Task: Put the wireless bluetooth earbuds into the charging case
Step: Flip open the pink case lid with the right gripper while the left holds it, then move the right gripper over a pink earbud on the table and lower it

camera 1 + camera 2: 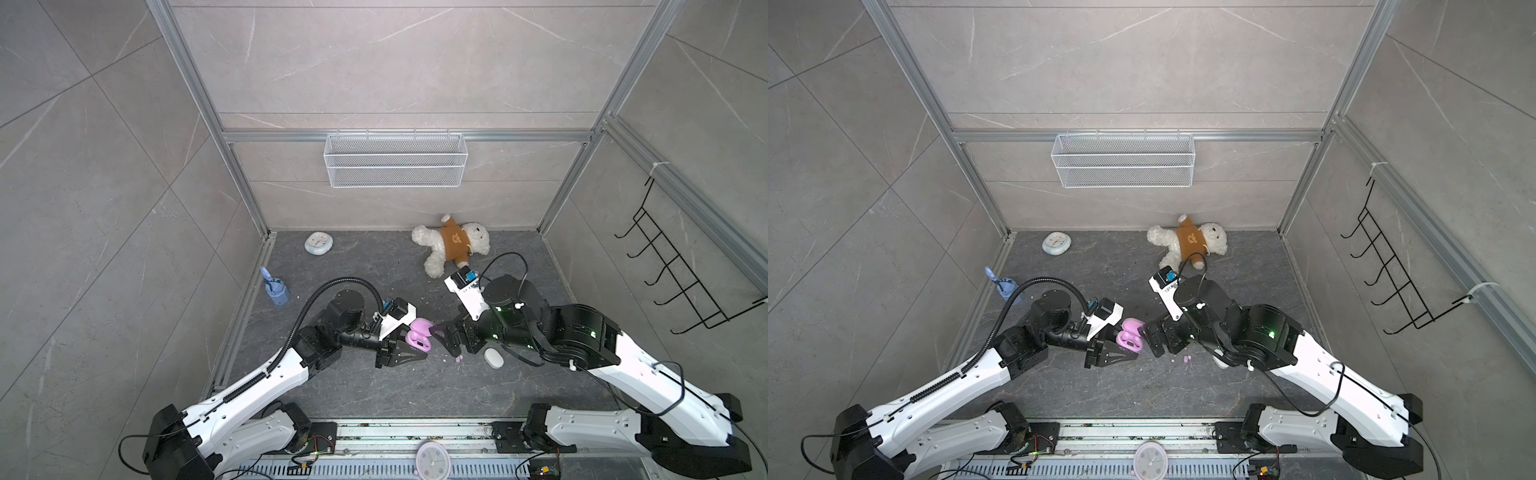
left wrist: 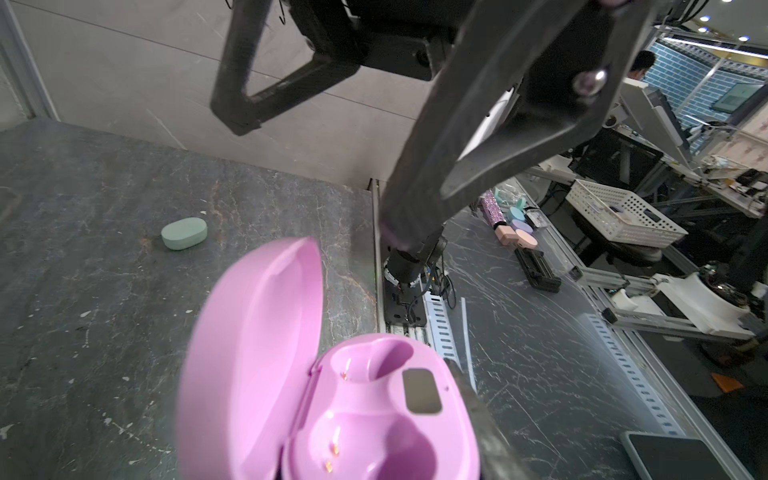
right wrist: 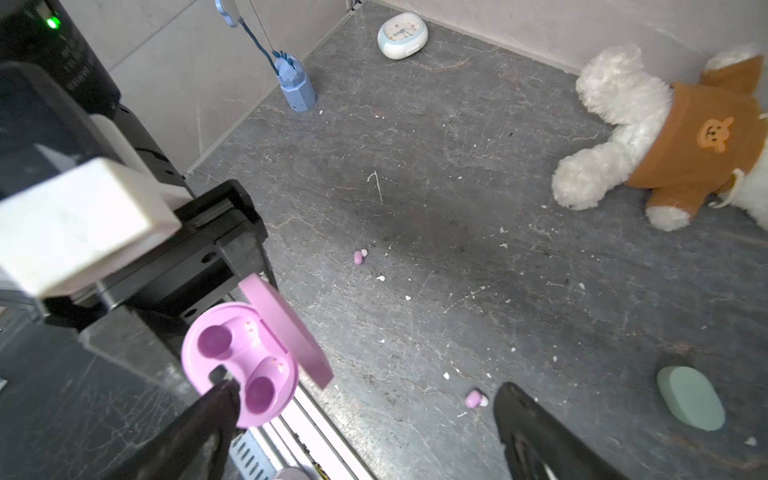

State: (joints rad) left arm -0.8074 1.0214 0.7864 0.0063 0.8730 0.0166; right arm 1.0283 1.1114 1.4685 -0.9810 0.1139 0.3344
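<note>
Near centre, left gripper (image 1: 415,343) apparently clamping charging case (image 2: 374,415)

A robotics lab: aluminium frame (image 1: 291,136) round a tiled cell; beyond it a bench (image 2: 540,324), monitor (image 2: 619,160), basket (image 2: 623,216).

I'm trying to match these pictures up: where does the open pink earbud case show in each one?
Top view: pink case just below centre.
Top view: just below centre too.
Left wrist: bottom middle of the picture, close up.
Right wrist: lower left of the picture.
Shared landmark: the closed mint case, in both wrist views and a top view.
</note>
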